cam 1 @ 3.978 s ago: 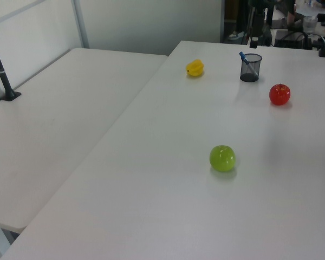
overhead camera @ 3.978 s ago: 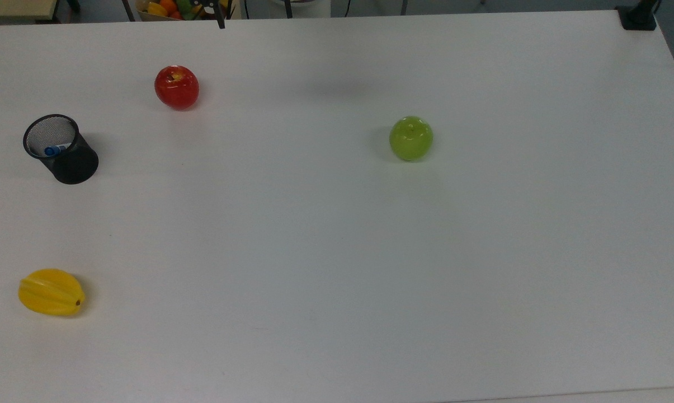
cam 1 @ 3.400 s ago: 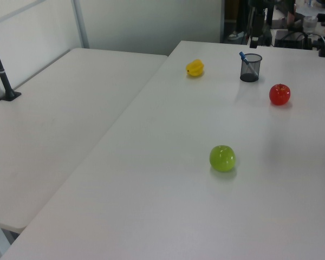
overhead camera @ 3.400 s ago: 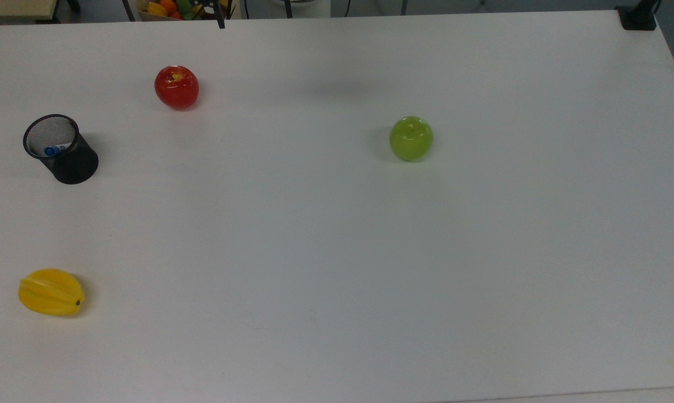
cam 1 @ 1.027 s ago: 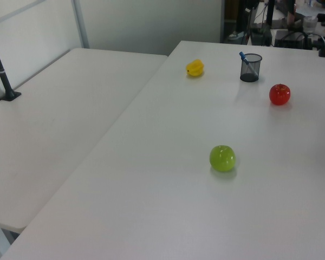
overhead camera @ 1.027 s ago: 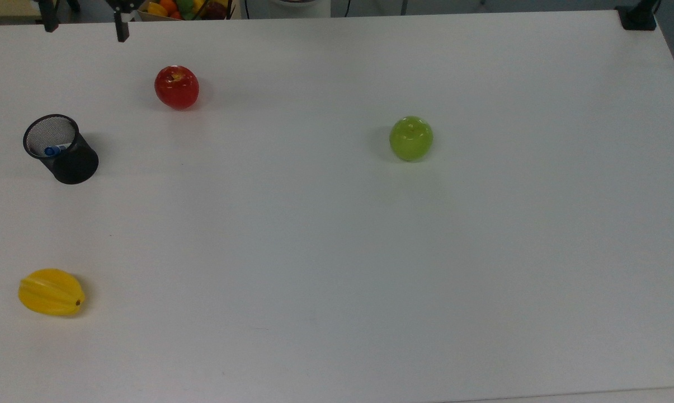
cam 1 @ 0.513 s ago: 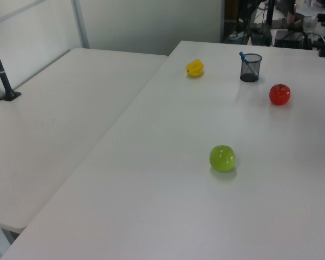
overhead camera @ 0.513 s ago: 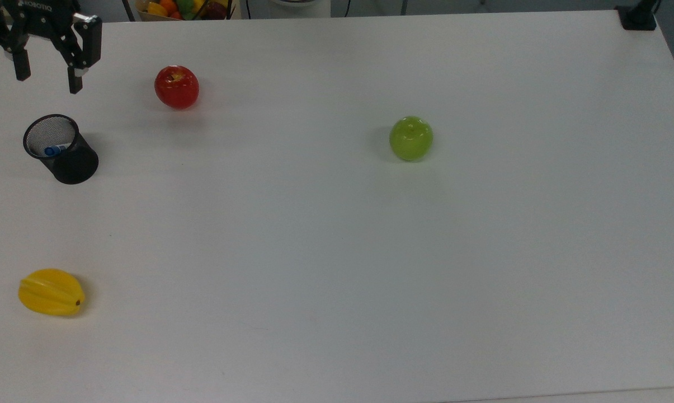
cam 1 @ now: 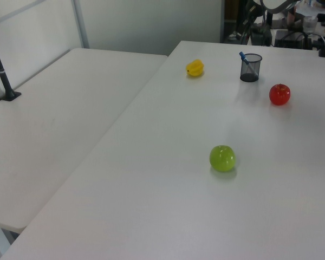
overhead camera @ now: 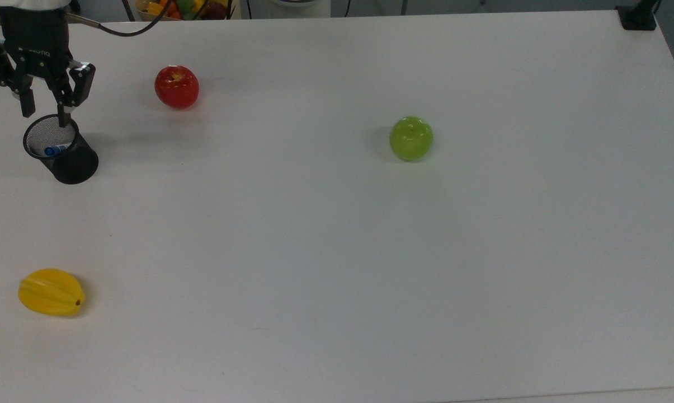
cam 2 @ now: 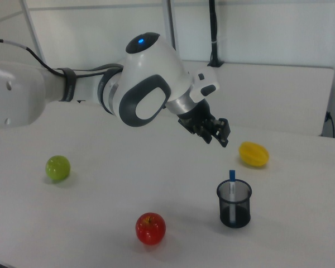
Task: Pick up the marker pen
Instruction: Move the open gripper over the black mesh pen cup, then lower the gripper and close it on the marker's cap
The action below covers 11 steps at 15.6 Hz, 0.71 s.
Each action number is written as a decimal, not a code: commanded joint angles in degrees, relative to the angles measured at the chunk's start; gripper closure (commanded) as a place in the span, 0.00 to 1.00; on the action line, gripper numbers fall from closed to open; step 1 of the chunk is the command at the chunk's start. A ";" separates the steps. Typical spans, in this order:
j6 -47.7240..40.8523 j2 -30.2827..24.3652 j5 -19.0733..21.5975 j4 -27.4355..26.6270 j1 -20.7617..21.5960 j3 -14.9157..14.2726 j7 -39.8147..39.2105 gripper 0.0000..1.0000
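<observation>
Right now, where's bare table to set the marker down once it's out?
Widest bare patch: the top view's right of the green apple, out to the table edge. Also free between it and the yellow fruit. Crowded: the top view's upper left, with gripper, mesh cup holding the marker pen, and red apple.

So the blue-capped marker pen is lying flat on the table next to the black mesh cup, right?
Not quite: the marker pen isn't lying on the table beside the black mesh cup. It stands inside the cup, blue cap poking above the rim, as the right view shows.
</observation>
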 commanded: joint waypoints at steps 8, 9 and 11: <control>7.46 6.35 -0.45 -0.97 -2.00 -0.07 -6.57 0.48; 7.63 6.79 -0.45 -0.97 -2.00 -0.06 -6.57 0.48; 7.63 7.49 -0.45 -0.97 -2.00 -0.06 -6.75 0.48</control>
